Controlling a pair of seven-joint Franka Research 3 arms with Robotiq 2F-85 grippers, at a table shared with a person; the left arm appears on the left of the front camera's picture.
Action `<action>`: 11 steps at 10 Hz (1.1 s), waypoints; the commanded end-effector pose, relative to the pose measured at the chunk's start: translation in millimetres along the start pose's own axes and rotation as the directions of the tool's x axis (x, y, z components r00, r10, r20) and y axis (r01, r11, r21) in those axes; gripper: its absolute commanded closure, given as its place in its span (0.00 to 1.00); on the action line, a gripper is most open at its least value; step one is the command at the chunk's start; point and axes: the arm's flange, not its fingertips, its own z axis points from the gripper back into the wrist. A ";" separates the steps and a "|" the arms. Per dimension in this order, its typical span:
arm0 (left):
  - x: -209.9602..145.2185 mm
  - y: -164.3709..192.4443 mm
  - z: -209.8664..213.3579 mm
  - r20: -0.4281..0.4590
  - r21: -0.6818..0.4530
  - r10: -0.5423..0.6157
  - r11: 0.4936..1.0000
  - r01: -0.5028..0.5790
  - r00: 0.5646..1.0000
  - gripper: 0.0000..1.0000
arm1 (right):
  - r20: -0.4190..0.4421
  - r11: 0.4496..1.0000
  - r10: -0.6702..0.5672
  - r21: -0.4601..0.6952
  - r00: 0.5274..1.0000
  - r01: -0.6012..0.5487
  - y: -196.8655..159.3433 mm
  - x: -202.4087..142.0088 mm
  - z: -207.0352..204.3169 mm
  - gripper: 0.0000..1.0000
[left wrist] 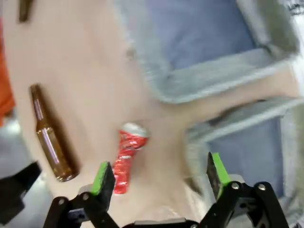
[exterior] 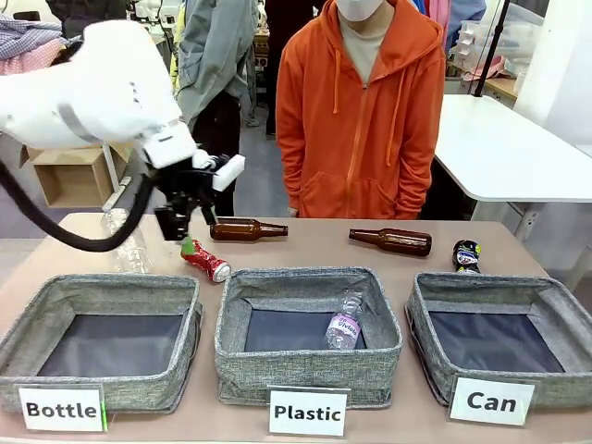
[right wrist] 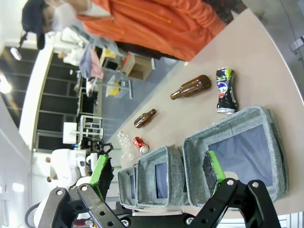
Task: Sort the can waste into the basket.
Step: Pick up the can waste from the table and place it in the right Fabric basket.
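Observation:
A crushed red can (exterior: 206, 261) lies on the table behind the gap between the left and middle bins. My left gripper (exterior: 194, 236) hangs open well above its left end. In the left wrist view the red can (left wrist: 127, 156) lies close by the left green fingertip (left wrist: 102, 176) of my open left gripper (left wrist: 159, 175), with nothing held. A black-blue crushed can (exterior: 466, 254) stands behind the basket (exterior: 435, 314) signed "Can" at the right. My right gripper (right wrist: 158, 172) is open and empty, high above the basket (right wrist: 247, 115), with the black-blue can (right wrist: 225, 90) beyond it.
Two brown bottles (exterior: 248, 229) (exterior: 390, 240) lie at the back of the table. A clear plastic bottle (exterior: 125, 245) lies at the back left and another (exterior: 343, 324) inside the "Plastic" bin (exterior: 310, 370). The "Bottle" bin (exterior: 55, 310) is at the left. A person in orange stands across the table.

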 end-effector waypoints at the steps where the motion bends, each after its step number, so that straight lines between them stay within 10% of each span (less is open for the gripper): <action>1: -13.7 13.9 -19.2 -0.073 0.083 0.075 0.994 -0.069 0.995 0.00 | 0.009 0.999 0.019 0.030 1.000 -0.020 -0.6 2.6 0.3 0.00; 7: -26.4 22.7 -30.2 -0.036 0.090 0.079 0.993 -0.076 0.996 0.00 | 0.009 0.999 0.019 0.030 1.000 -0.020 -0.6 2.6 0.3 0.00; 11: -39.3 39.8 -66.9 -0.142 0.033 -0.249 0.966 0.256 0.958 0.00 | 0.009 0.999 0.019 0.030 1.000 -0.020 -0.6 2.6 0.3 0.00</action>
